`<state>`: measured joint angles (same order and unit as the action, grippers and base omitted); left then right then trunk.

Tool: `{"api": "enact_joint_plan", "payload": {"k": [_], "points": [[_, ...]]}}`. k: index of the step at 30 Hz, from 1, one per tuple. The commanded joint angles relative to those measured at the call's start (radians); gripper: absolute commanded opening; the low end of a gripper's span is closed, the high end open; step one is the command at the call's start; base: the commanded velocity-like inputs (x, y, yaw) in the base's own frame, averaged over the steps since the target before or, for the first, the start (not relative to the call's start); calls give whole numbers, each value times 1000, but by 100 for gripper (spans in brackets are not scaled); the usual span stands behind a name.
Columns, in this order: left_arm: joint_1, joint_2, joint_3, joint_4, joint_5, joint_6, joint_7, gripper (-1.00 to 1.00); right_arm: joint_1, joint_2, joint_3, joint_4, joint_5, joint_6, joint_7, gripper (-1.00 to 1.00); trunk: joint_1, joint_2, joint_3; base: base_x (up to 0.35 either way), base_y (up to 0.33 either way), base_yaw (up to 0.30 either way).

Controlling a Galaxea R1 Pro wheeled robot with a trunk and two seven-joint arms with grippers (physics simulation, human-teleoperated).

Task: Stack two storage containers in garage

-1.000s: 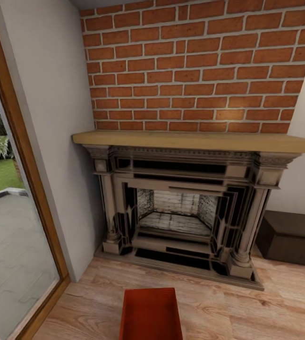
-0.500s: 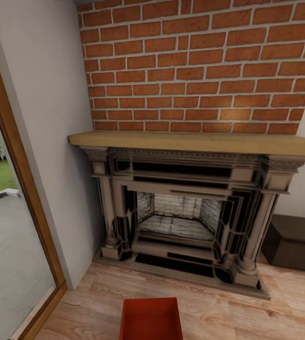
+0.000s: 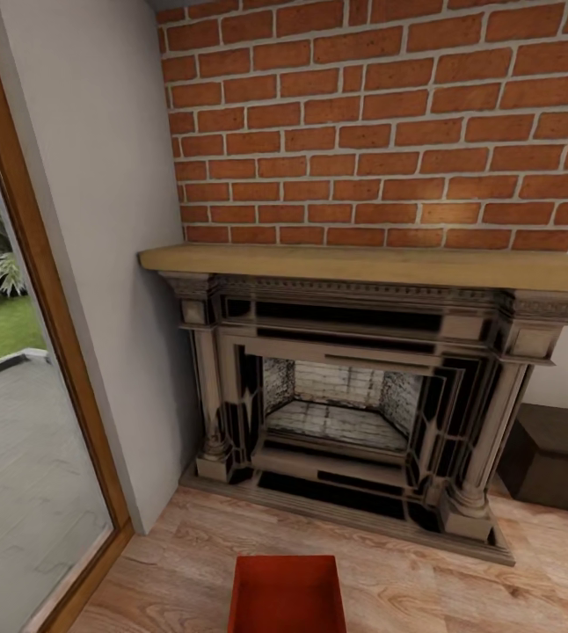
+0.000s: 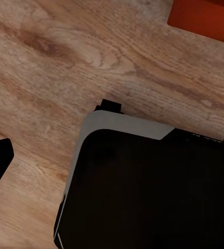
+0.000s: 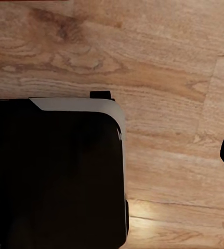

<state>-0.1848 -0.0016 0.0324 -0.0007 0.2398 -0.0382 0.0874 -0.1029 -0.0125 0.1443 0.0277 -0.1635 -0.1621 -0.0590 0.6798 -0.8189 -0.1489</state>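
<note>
An orange-red storage container (image 3: 287, 593) sits at the bottom centre of the head view, its open top facing up and its lower part cut off by the frame edge; it rests on the light wood-plank floor (image 3: 425, 585) of the living room. In the left wrist view a corner of the same orange-red colour (image 4: 205, 18) shows at the upper right, lying on the planks. Above the container in the head view stands the fireplace (image 3: 345, 413), its dark ornate surround filling the middle of the frame, with a pale wooden mantel shelf (image 3: 372, 266) across it and a red brick wall (image 3: 389, 123) rising to the top edge. A low dark bench (image 3: 557, 457) shows at the right edge, beside the surround. At the left a wood-framed glass door (image 3: 20, 422) looks out on paving and grass, with a plain white wall (image 3: 108, 220) between it and the brick. Both wrist views look down on the planks and on the robot's dark, grey-edged base (image 4: 143, 187). Of either gripper only a dark tip shows at a frame edge, so how wide the fingers stand cannot be told.
</note>
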Motion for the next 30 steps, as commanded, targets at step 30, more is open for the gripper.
{"api": "enact_joint_plan", "payload": {"k": [30], "points": [[-1, 6, -5, -6, -14, -3, 3, 100, -1, 2, 10, 3, -9, 1, 0, 100, 0, -1, -15, 0, 0, 0]]}}
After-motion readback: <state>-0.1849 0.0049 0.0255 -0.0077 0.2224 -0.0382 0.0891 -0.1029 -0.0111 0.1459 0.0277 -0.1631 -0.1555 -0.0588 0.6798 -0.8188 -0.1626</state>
